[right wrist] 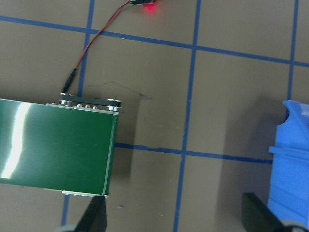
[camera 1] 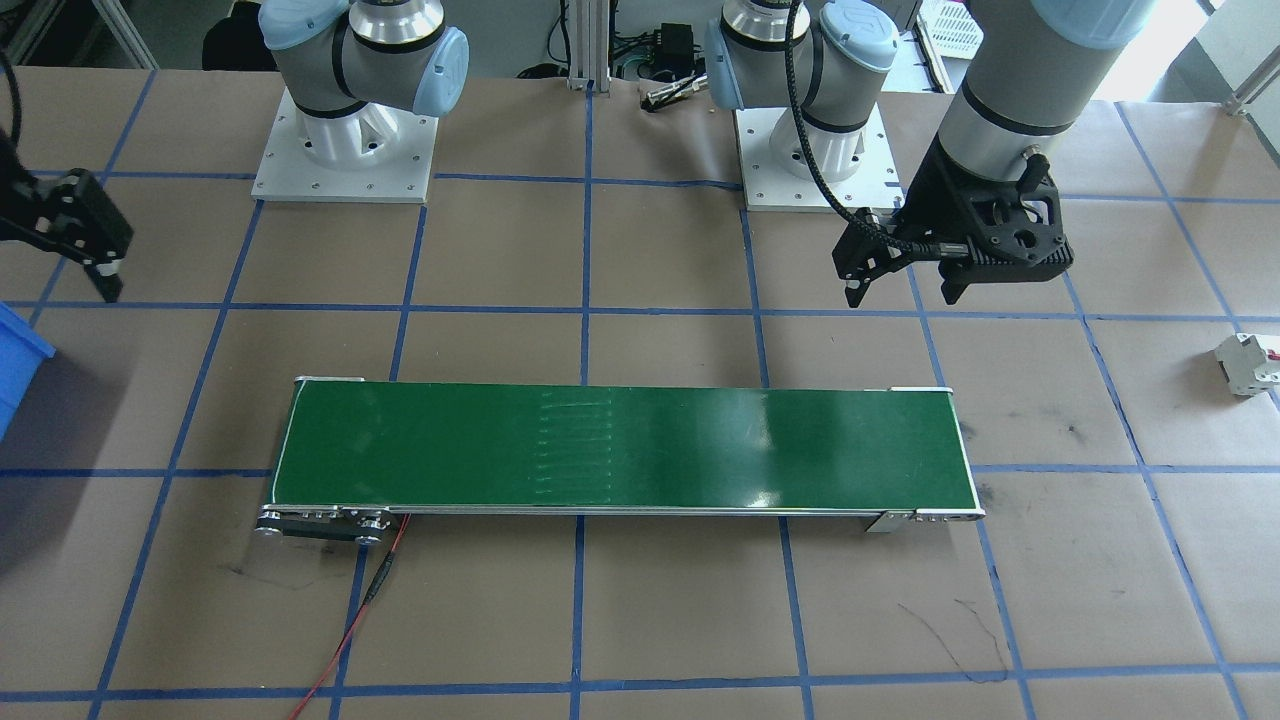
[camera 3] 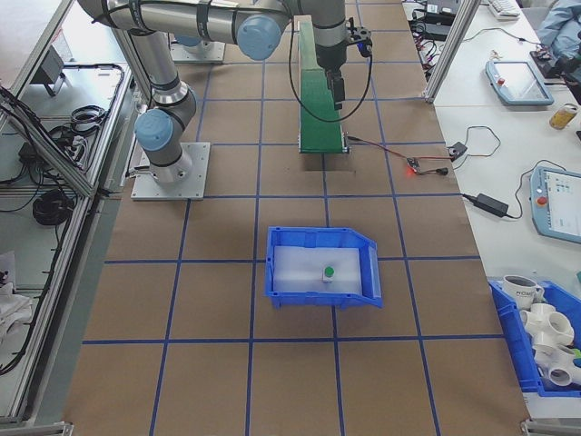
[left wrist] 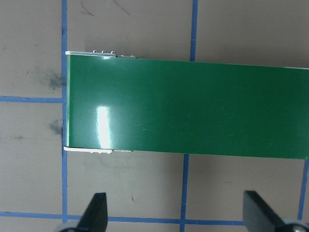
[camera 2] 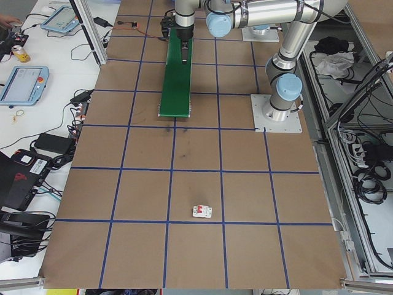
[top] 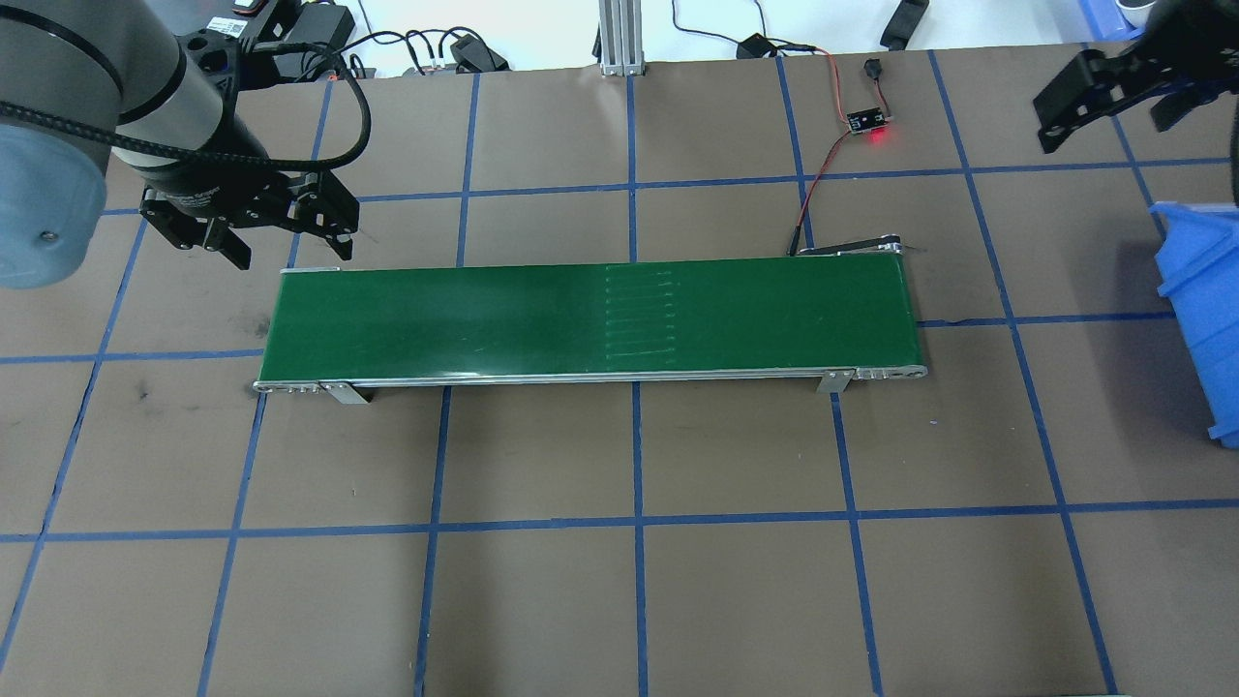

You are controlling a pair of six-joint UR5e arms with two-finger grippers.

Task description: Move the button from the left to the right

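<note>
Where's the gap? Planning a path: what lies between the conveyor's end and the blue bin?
Only bare brown paper with blue tape lines lies between the conveyor and the blue bin, per the right wrist view.

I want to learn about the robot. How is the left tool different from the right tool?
The left tool hangs beside one end of the green belt; the right tool hangs away from it, near the blue bin. In the overhead view the left tool looks bigger. Both are black, open and hold nothing.

The button (camera 3: 329,272), a small white body with a round green cap, sits upright on the pale floor of the blue bin (camera 3: 277,283), near the floor's middle.
</note>
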